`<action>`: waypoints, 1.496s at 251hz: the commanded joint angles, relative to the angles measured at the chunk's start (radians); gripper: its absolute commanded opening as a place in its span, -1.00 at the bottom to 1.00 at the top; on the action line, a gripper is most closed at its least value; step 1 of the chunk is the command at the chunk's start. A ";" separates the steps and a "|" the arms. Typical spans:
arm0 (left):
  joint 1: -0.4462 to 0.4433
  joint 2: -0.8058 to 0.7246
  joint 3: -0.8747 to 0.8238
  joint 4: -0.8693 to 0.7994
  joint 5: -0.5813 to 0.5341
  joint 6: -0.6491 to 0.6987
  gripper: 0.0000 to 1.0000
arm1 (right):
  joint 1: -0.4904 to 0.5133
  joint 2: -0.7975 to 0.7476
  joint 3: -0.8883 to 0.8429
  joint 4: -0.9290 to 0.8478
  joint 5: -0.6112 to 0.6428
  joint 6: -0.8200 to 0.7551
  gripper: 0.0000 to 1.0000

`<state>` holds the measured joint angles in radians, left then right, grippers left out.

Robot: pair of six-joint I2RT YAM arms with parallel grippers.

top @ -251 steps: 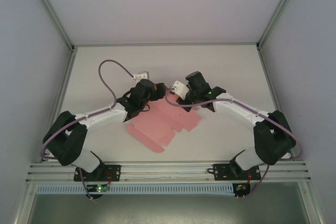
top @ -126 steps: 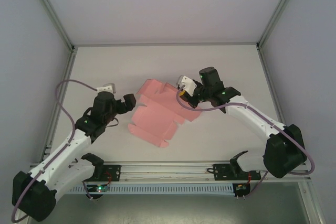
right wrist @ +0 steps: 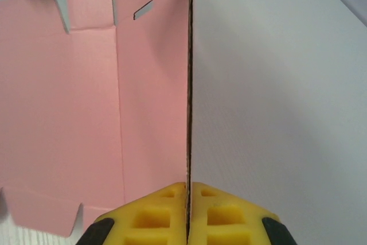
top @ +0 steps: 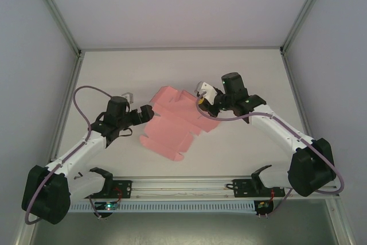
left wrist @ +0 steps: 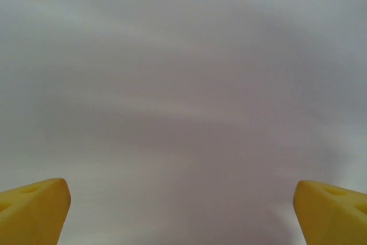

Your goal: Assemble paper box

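Mid-worktop: pink paper box point(top: 172, 123), unfolded as a flat die-cut sheet with flaps and tabs. Runs slantwise from a far-left corner to a near tab pointing at the arm bases. Notched outline along the near-left edge, stepped tabs on the right side.

Right gripper point(top: 202, 102) at the sheet's far-right edge, jaws clenched on the card. From the right wrist, yellow pads point(right wrist: 155, 213) pressed together with the card edge seen end-on as a thin dark line rising straight between them. Left of that line, the pink sheet point(right wrist: 86, 113) with fold creases, a small slot cut near the top and tabs at the bottom. Right of it, bare white worktop point(right wrist: 275, 113).

Left gripper point(top: 143, 113) just beside the sheet's left edge, jaws released and spread wide. Not touching it. From the left wrist, two yellow fingertips point(left wrist: 34, 207) far apart at the lower corners, a blurred pale surface between them.

Open worktop point(top: 246, 73) beyond the sheet's far edge up to the back wall, more to the right, and a narrower strip between the near tab and the rail point(top: 183, 185).
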<state>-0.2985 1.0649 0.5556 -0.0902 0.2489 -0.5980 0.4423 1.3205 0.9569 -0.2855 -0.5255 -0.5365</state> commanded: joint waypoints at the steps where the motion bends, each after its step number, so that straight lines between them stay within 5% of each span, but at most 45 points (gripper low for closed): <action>1: 0.006 -0.020 -0.055 0.239 0.220 0.041 1.00 | -0.006 -0.016 -0.013 0.025 -0.068 0.024 -1.00; 51: -0.009 0.022 -0.060 0.291 0.254 0.071 1.00 | -0.001 -0.011 -0.019 0.055 -0.110 0.047 -1.00; 113: -0.030 -0.029 -0.096 0.273 0.161 0.079 1.00 | -0.002 -0.018 -0.034 0.078 -0.080 0.075 -1.00; 166: -0.102 0.121 -0.049 0.314 0.117 0.100 1.00 | 0.034 -0.002 -0.031 0.111 -0.145 0.072 -1.00; 226: -0.142 0.237 0.008 0.271 -0.094 0.032 0.58 | 0.071 0.035 -0.019 0.097 -0.089 0.065 -1.00; 316: -0.146 0.197 -0.017 0.074 -0.241 -0.024 0.84 | 0.252 0.189 -0.026 0.218 0.793 -0.139 -1.00; 375: -0.145 0.015 -0.005 -0.120 -0.409 -0.046 1.00 | 0.302 0.228 -0.165 0.598 0.923 -0.313 -1.00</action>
<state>-0.4332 1.1614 0.5472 -0.0639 -0.0105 -0.6170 0.7151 1.5669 0.8589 0.0593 0.2417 -0.7246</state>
